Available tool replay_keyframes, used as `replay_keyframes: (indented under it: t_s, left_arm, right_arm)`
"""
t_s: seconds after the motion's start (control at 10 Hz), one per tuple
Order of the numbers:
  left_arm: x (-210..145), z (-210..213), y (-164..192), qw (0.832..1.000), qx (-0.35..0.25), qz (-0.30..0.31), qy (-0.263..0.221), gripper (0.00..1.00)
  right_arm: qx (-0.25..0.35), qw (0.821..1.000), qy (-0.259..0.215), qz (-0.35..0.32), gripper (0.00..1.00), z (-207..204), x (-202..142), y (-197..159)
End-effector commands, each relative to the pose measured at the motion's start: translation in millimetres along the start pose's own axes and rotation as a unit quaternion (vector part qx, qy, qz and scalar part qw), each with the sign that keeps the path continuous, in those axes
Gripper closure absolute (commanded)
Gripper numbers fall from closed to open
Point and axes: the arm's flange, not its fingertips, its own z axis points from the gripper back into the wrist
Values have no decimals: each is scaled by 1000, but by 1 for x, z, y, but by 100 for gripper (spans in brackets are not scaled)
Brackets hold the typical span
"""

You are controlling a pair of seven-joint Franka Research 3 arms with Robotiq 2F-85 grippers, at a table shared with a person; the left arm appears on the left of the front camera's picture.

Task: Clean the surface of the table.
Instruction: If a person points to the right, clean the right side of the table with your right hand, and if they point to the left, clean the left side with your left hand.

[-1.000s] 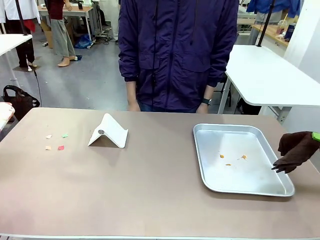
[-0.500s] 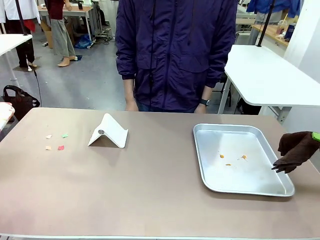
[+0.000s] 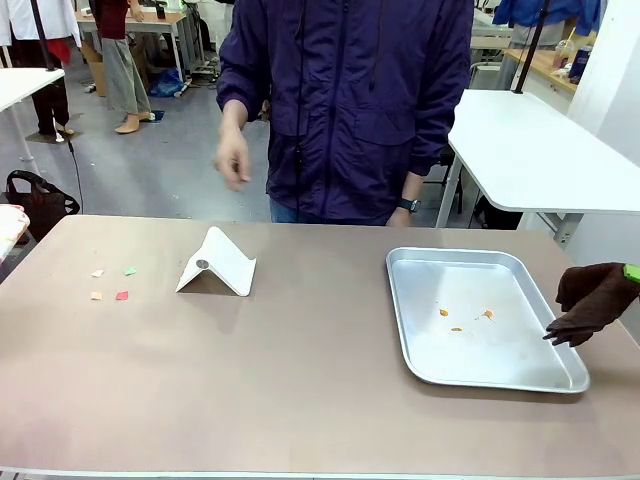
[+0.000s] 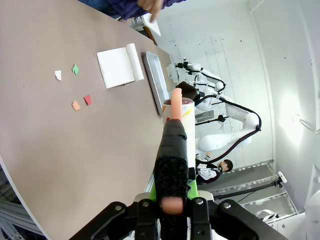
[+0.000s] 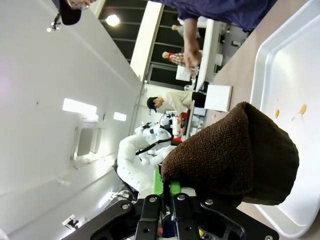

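Table point(image 3: 300, 390) not clean: paper scraps point(image 3: 110, 283) near left edge. Left gripper point(image 4: 172, 197) clamps lint roller point(image 4: 175, 135), right gripper point(image 5: 164, 187) clamps brown cloth point(image 5: 235, 150) (beside tray point(image 3: 400, 300)). Next we sweep scraps.

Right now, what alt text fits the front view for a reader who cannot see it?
A brown table holds a silver tray with orange crumbs at right, a white folded card left of centre, paper scraps far left. The right end effector grips a brown cloth beside the tray; a person in a purple jacket stands opposite.

Matt smooth table point(image 3: 300, 390), shiny metal tray point(image 3: 480, 358), rough cloth point(image 3: 597, 293), foam-handled roller point(image 4: 173, 145).
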Motion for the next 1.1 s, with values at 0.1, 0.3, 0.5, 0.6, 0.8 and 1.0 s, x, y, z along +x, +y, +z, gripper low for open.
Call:
replay_keyframes:
  t_s: [0.1, 0.3, 0.5, 0.6, 0.8, 1.0]
  left_arm:
    - [-3, 0, -3, 1000, -2, -9, 1, 100]
    - [-3, 0, -3, 1000, -2, -9, 1, 100]
    - [-3, 0, -3, 1000, -2, -9, 1, 100]
    - [-3, 0, -3, 1000, -2, -9, 1, 100]
    - [0, 0, 0, 1000, 0, 0, 0, 78]
    - [2, -3, -23, 996, 52, 50, -46, 78]
  right_arm:
    - [-3, 1000, 1, -2, 100, -1, 0, 7]
    - [-3, 1000, 1, -2, 100, -1, 0, 7]
    - [-3, 1000, 1, -2, 100, -1, 0, 7]
    - [-3, 1000, 1, -2, 100, -1, 0, 7]
    - [-3, 1000, 1, -2, 100, -1, 0, 7]
    - [-3, 1000, 1, -2, 100, -1, 0, 7]
